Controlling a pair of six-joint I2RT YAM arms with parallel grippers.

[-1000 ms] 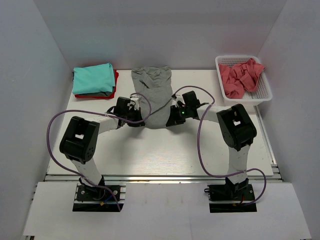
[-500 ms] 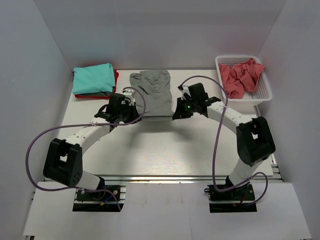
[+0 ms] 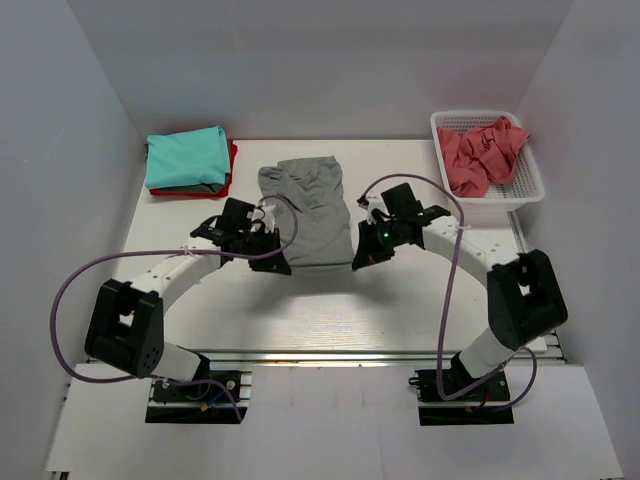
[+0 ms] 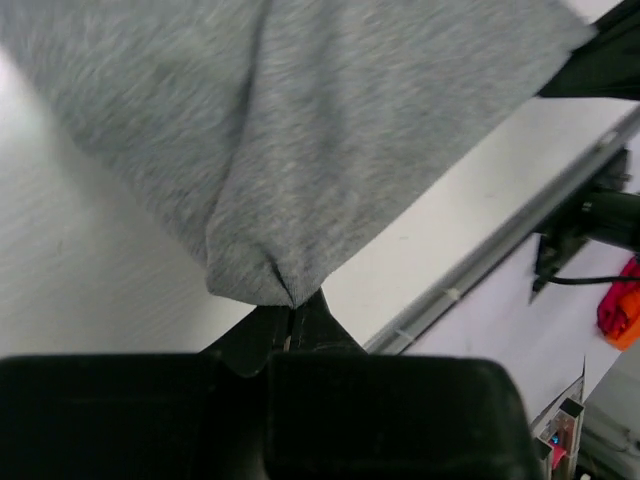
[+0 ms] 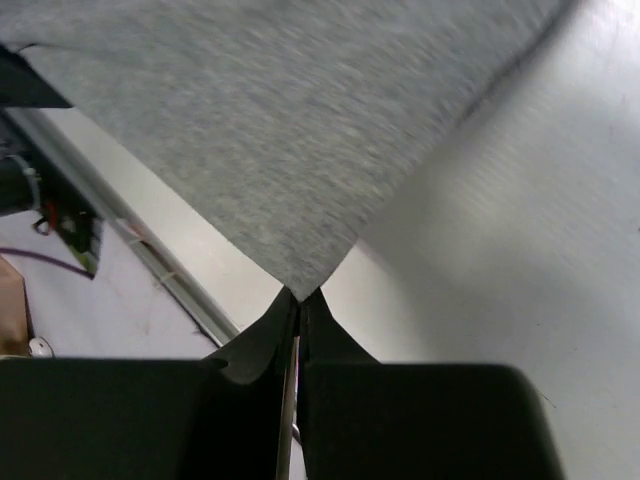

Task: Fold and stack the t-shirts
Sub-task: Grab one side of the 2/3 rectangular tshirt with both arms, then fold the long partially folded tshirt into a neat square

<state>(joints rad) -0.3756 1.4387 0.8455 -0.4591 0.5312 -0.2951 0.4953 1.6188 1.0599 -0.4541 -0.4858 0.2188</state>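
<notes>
I am watching the left claw (image 4: 293, 320) pinching the seven-o'clock corner of the grey t-shirt (image 3: 312, 215), the right claw (image 5: 300, 305) pinching its five-o'clock corner, fingers pressed tight

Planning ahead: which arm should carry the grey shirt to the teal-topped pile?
Left, probably. The left fingers pinch the corner of the grey cloth t-shirt nearer the teal-topped folded pile; the right fingers hold the corner nearer the white mesh basket.

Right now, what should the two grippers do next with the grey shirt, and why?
Probably carry the near edge toward the far end to fold it: the left gripper and right gripper each pinch a near corner of the grey t-shirt, stretched out beyond them.
</notes>
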